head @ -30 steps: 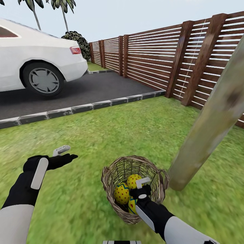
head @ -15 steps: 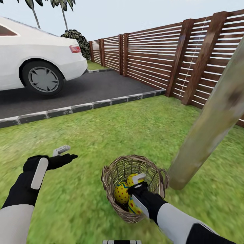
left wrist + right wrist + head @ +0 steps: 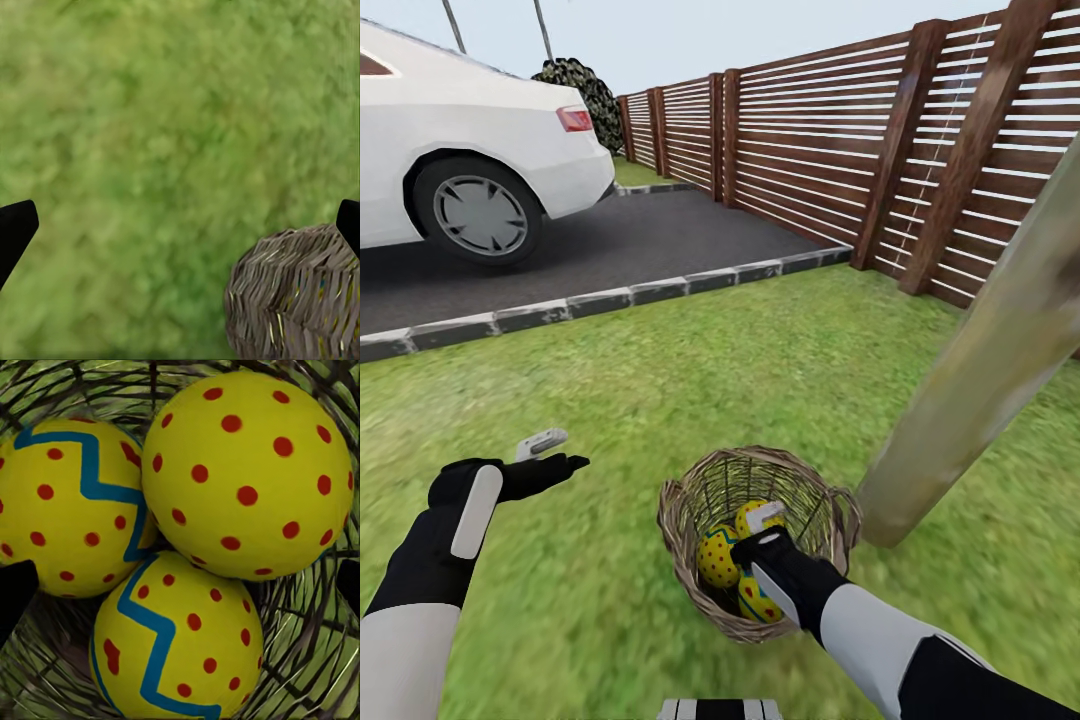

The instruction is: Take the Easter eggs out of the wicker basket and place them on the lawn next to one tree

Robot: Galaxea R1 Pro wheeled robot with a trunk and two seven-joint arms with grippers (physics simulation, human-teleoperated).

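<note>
The right gripper (image 3: 760,528), jaws spread apart, is reaching into the wicker basket (image 3: 690,510) beside the tree (image 3: 980,370), lining up over the three Easter eggs (image 3: 247,472) to grab one

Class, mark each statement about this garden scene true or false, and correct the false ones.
1. All three eggs lie inside the basket. True.
2. The right gripper hangs over the driveway. False: it reaches into the basket.
3. The left gripper holds an egg. False: it is open and empty above the lawn.
4. The basket stands on grass close to the tree trunk. True.
5. A red car is parked on the driveway. False: the car is white.
</note>
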